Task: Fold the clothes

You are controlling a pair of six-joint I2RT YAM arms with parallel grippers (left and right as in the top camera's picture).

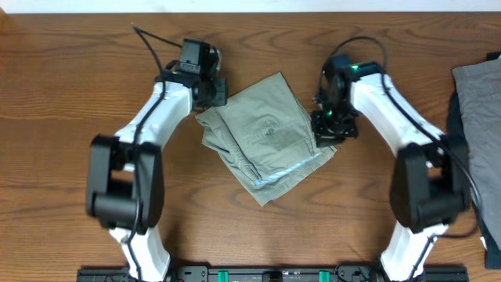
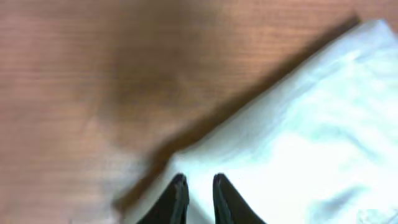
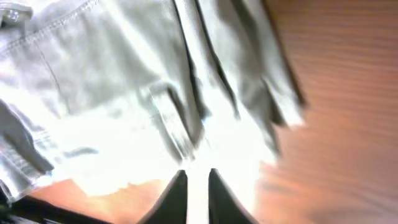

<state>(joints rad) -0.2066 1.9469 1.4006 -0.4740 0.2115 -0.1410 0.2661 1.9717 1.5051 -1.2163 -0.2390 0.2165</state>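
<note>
**Status: One Pair of Shorts, Two Grippers at Its Edges**

One pair of khaki shorts [image 1: 266, 137] lies folded into a compact, tilted stack at the centre of the wooden table [image 1: 63, 78]. Two grippers are at it. The left gripper [image 2: 199, 186] sits at the stack's upper-left corner, jaws slightly parted with a narrow gap. The right gripper [image 3: 197, 183] sits at the right edge, jaws likewise narrowly parted. Two other items lie at the table's right edge, well apart from the shorts: one grey garment [image 1: 479, 102] and one dark navy cloth [image 1: 455, 117].

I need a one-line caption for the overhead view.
Left arm and right arm flank folded khaki shorts on a wooden table; grey garment at right edge.
</note>
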